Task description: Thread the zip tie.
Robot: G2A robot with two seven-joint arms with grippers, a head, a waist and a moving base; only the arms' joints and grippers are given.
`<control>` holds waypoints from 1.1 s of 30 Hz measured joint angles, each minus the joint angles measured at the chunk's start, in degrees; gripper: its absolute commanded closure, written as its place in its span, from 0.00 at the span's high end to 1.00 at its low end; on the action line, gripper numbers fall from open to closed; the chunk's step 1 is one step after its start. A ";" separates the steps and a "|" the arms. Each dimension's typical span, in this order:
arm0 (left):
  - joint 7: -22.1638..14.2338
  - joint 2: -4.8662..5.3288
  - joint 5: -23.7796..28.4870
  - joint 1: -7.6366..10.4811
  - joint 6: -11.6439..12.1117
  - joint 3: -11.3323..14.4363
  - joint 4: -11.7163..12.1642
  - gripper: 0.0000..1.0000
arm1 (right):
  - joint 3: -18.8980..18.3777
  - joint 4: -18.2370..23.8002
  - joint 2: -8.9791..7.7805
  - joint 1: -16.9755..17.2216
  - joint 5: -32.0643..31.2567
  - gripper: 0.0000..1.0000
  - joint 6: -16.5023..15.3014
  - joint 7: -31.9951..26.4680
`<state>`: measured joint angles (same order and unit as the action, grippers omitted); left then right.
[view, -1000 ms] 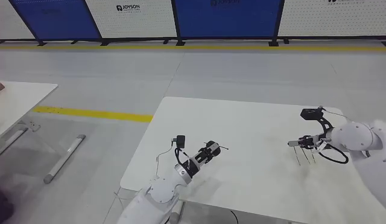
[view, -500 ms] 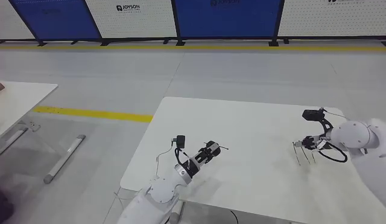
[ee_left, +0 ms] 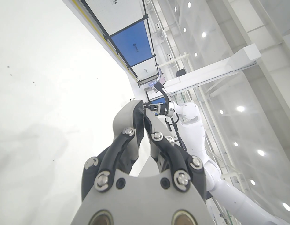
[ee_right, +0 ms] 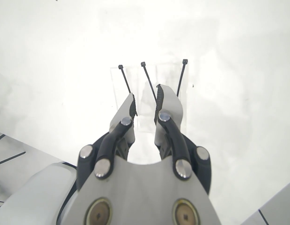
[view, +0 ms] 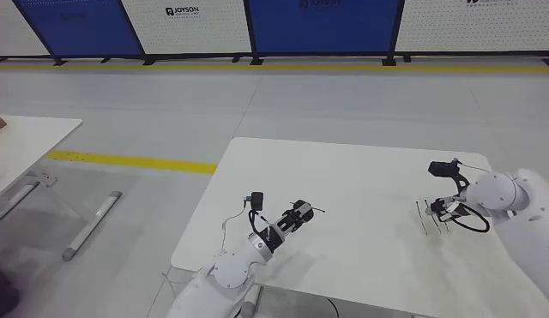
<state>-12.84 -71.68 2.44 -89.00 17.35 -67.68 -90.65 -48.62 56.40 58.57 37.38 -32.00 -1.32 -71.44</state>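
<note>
Close to the right edge of the counter point(view: 360, 181), about midway between its front and its back, the right jaws hang low over three black zip ties. These lie side by side on a clear stand point(ee_right: 163, 70), which holds them up above the white surface. The right jaws stand partly open, with a plain gap between the two fingers point(ee_right: 169, 101), and they have hold of nothing. All three ties point their small square heads away from the jaws. The middle zip tie point(ee_right: 148, 78) runs with its tail into the gap and passes close along the ribbed pad of one finger; I cannot tell if it touches the pad. The first outer zip tie point(ee_right: 125, 78) goes out of sight behind the tip of the other finger. The second outer zip tie point(ee_right: 181, 78) lies just outside the jaws, beside the finger that is near the middle one. Over the front left part of the counter, well apart from the stand, the left jaws are pressed together, and their pads point(ee_left: 137, 122) meet with almost no gap. In the top view a thin black strip point(view: 317, 207) sticks out from their tip toward the right edge; it looks like a zip tie gripped there, though between the pads in the left wrist view it is hard to make out.
</note>
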 measured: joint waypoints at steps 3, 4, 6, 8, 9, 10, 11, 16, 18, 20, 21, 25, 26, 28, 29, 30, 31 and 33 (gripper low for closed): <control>0.00 0.00 0.00 0.00 0.00 0.00 0.00 0.00 | 0.82 -1.44 0.59 -0.63 0.13 0.24 0.09 0.13; 0.00 0.00 0.00 0.00 0.00 0.00 0.00 0.00 | 1.07 -1.88 0.77 -0.83 0.18 0.24 0.09 0.13; 0.00 0.00 0.00 0.00 0.00 0.00 0.00 0.00 | 1.76 -2.93 1.22 -1.35 0.04 0.24 0.14 0.11; 0.00 0.00 0.00 0.00 0.00 0.00 0.00 0.00 | 2.48 -4.03 1.71 -1.93 -0.18 0.24 0.31 0.07; 0.00 0.00 0.00 0.00 0.00 0.00 0.00 0.00 | 2.79 -4.55 1.92 -2.20 -0.30 0.24 0.44 0.08; 0.00 0.00 0.00 0.00 0.00 0.00 0.00 0.00 | 3.08 -5.09 2.15 -2.47 -0.35 0.24 0.51 0.13; 0.00 0.00 0.00 0.00 0.00 0.00 0.00 0.00 | 3.47 -5.87 2.45 -2.84 -0.38 0.24 0.54 0.21; 0.00 0.00 0.00 0.00 0.00 0.00 0.00 0.00 | 5.03 -9.24 3.80 -4.51 -0.32 0.23 0.24 0.30; 0.00 0.00 0.00 0.00 0.00 0.00 0.00 0.00 | 5.66 -10.53 4.34 -5.11 -0.39 0.22 0.08 0.36; 0.00 0.00 0.00 0.00 0.00 0.00 0.00 0.00 | 6.35 -12.04 4.98 -5.80 -0.40 0.16 -0.10 0.51; 0.00 0.00 0.00 0.00 0.00 0.00 0.00 0.00 | 6.62 -12.68 5.25 -6.09 -0.38 0.07 -0.20 0.58; 0.00 0.00 0.00 0.00 0.00 0.00 0.00 0.00 | 7.58 -15.38 6.38 -7.29 -0.03 0.00 -0.95 0.90; 0.00 0.00 0.00 0.00 0.00 0.00 0.00 0.00 | 7.81 -16.12 6.68 -7.64 0.01 0.00 -1.19 1.00; 0.00 0.00 0.00 0.00 0.00 0.00 0.00 0.00 | 8.11 -17.07 7.08 -8.19 -0.14 0.00 -1.61 1.21; 0.00 0.00 0.00 0.00 0.00 0.00 0.00 0.00 | 8.20 -17.29 7.19 -8.37 -0.34 0.00 -1.74 1.31; 0.00 0.00 0.00 0.00 0.00 0.00 0.00 0.00 | 8.24 -17.38 7.26 -8.51 -0.58 0.00 -1.83 1.43; 0.00 0.00 0.00 0.00 0.00 0.00 0.00 0.00 | 8.22 -17.33 7.29 -8.62 -0.84 0.00 -1.98 1.52; 0.00 0.00 0.00 0.00 0.00 0.00 0.00 0.00 | 7.95 -16.87 7.17 -8.64 -1.17 0.00 -2.28 1.61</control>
<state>-12.84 -71.68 2.44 -89.00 17.35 -67.68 -90.65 -40.66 39.53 65.74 28.74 -33.17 -3.60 -69.84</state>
